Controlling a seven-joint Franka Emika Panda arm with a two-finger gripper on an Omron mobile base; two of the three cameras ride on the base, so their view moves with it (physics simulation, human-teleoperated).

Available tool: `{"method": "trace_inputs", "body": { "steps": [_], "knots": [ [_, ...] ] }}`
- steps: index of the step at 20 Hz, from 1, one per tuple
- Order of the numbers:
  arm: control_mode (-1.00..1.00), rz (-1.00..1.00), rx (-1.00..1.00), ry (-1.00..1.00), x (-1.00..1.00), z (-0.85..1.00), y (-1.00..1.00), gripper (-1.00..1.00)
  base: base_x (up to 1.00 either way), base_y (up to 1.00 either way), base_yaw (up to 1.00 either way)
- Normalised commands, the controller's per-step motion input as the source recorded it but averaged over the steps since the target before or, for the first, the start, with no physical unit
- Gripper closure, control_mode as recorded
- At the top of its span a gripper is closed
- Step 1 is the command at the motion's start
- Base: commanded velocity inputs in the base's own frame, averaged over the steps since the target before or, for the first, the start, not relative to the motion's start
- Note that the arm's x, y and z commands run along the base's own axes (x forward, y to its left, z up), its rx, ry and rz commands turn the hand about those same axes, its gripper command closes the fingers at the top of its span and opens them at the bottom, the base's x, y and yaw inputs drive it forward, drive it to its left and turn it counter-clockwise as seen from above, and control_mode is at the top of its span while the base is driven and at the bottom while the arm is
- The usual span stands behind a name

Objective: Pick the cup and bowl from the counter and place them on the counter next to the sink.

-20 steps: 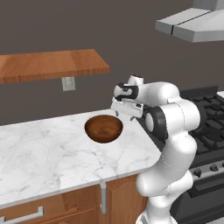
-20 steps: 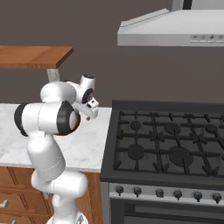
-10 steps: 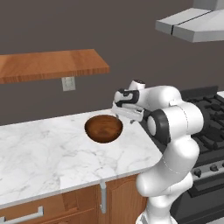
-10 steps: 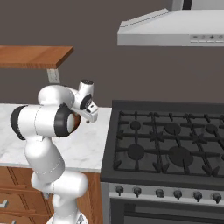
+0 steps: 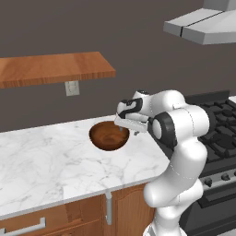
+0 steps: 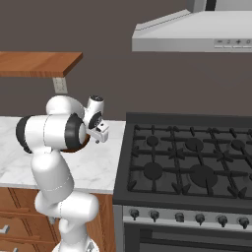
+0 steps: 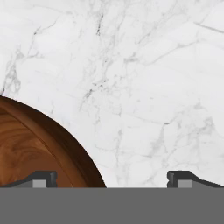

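Note:
The bowl (image 5: 109,136), round and dark brown wood, stands on the white marble counter (image 5: 50,161) near its right end. My gripper (image 5: 128,128) hangs open just above the bowl's right rim, fingers pointing down. In the hand view the gripper (image 7: 112,179) straddles that rim: one fingertip (image 7: 41,179) is over the bowl (image 7: 30,148) and the other over bare counter (image 7: 144,87). Nothing is held. From the right base view the gripper (image 6: 101,134) sits by the counter's edge beside the stove. The cup and the sink are out of view.
A black gas stove (image 6: 192,157) adjoins the counter on the right under a grey hood (image 6: 197,34). A wooden shelf (image 5: 50,69) and a wall outlet (image 5: 72,88) hang behind the counter. Brown cabinets (image 5: 83,214) with silver handles sit below.
The hand has come down and slightly toward the bowl, ending just over its right rim. The jaws stay open and the bowl has not moved.

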Motion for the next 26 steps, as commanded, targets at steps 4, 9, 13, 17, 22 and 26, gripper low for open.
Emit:
{"method": "trace_inputs", "body": {
  "steps": [4,9,13,17,22,26],
  "knots": [
    [-1.00,0.01,0.00,0.00,0.05,-0.06,0.18,-1.00,0.00,0.00,0.00],
    [-1.00,0.00,0.00,0.00,0.02,0.00,0.11,-1.00,0.00,0.00,0.00],
    [-1.00,0.00,0.00,0.01,0.00,-0.11,0.03,-1.00,0.00,0.00,0.00],
    [-1.00,0.02,0.00,0.04,-0.01,-0.29,0.00,-1.00,0.00,0.00,0.00],
    [-1.00,0.01,0.00,0.01,-0.12,-0.30,-0.02,-1.00,0.00,0.00,0.00],
    [-1.00,0.02,0.00,0.00,-0.14,-0.21,0.00,-1.00,0.00,0.00,0.00]
  ]
}}
